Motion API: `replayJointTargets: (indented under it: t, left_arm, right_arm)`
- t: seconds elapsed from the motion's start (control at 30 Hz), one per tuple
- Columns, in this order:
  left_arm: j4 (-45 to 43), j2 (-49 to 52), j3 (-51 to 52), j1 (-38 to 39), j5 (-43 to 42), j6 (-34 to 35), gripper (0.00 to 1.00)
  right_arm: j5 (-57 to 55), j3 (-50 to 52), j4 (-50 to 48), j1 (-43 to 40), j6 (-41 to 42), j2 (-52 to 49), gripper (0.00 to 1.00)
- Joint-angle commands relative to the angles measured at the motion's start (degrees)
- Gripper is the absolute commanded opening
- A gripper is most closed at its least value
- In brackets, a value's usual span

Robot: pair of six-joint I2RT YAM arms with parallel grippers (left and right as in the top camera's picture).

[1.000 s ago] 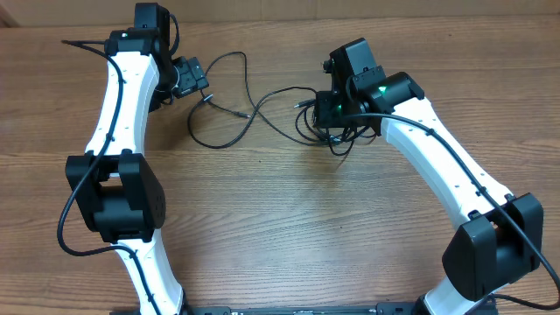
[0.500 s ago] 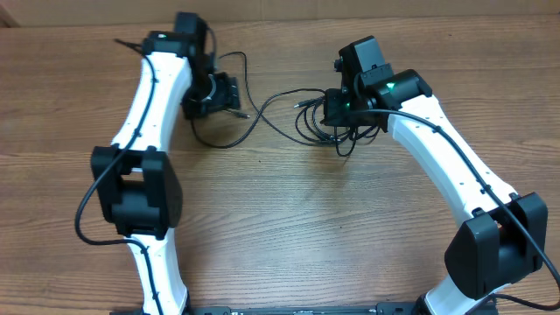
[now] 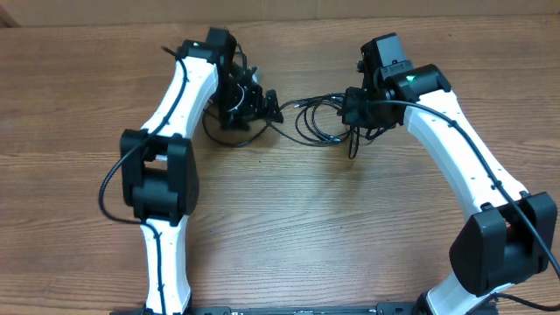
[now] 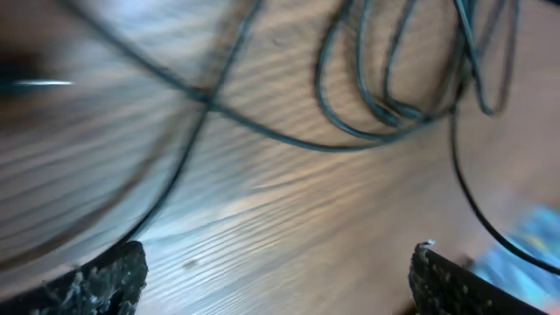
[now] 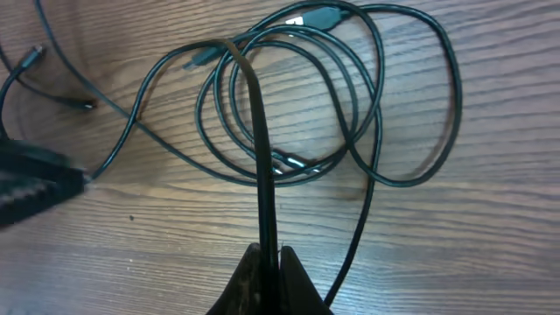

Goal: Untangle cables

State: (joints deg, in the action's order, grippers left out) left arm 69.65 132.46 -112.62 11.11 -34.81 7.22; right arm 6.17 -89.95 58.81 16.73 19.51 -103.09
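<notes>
Two moves stand out over the last second. The left gripper has swung in from the far left of the table and now hangs low over the cables, while the right gripper has edged slightly rightward. The left one is released, its fingers spread wide with only wood and loose strands between them, gripping nothing. The right one stays clenched on a single strand that rises from its tips across the overlapping loops. The cables lie between the two grippers, with one wider loop trailing under the left arm. My reading is that the left gripper is now placed to take a second strand so the pair can pull apart; the tangle itself does not look loosened yet
</notes>
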Motion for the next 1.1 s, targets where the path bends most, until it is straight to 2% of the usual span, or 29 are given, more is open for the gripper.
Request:
replayJointTargets:
  t: [0.0,0.1,0.23,0.37,0.47,0.6,0.7,0.73,0.93,1.0,1.07]
  left_arm:
    - [0.2,5.2,0.1,0.0,-18.8,-5.6,0.95]
    - [-0.3,8.9,0.1,0.9,-23.8,-5.4,0.96]
    - [-1.4,9.7,0.1,2.9,-23.7,-4.3,0.95]
    - [-6.2,9.6,0.1,4.8,-23.7,3.0,0.95]
    - [-9.9,9.6,0.1,6.6,-23.0,8.9,0.95]
    - [-13.9,9.6,0.1,9.7,-12.5,21.2,0.91]
    - [-15.7,9.6,0.1,11.2,-3.9,28.0,0.81]
    - [-16.4,9.6,0.1,11.7,1.0,29.1,0.75]
    - [-18.1,9.7,0.1,15.1,20.5,32.3,0.59]
    - [-18.1,9.7,0.1,16.8,27.0,33.5,0.58]
    - [-18.0,9.7,0.1,17.6,28.5,33.5,0.58]
  right_arm:
    - [0.3,-0.1,0.1,-0.5,0.7,1.1,0.04]
    - [0.3,-0.1,0.1,-0.5,0.7,1.1,0.04]
    - [0.3,-0.1,0.1,-0.7,0.7,1.1,0.04]
    - [2.8,-0.1,0.5,-2.5,1.7,1.1,0.04]
    - [9.4,-0.1,0.4,-4.9,1.7,1.1,0.04]
    - [15.4,-0.1,0.5,-7.5,1.7,1.1,0.04]
    - [15.4,-0.1,0.6,-7.5,1.7,1.1,0.04]
    - [15.4,-0.1,0.7,-7.5,1.7,1.1,0.04]
    - [17.9,-0.1,1.0,-7.5,1.7,1.1,0.04]
    - [18.0,-0.1,1.4,-7.5,1.7,1.1,0.04]
    - [18.0,-0.1,1.6,-7.5,1.7,1.1,0.04]
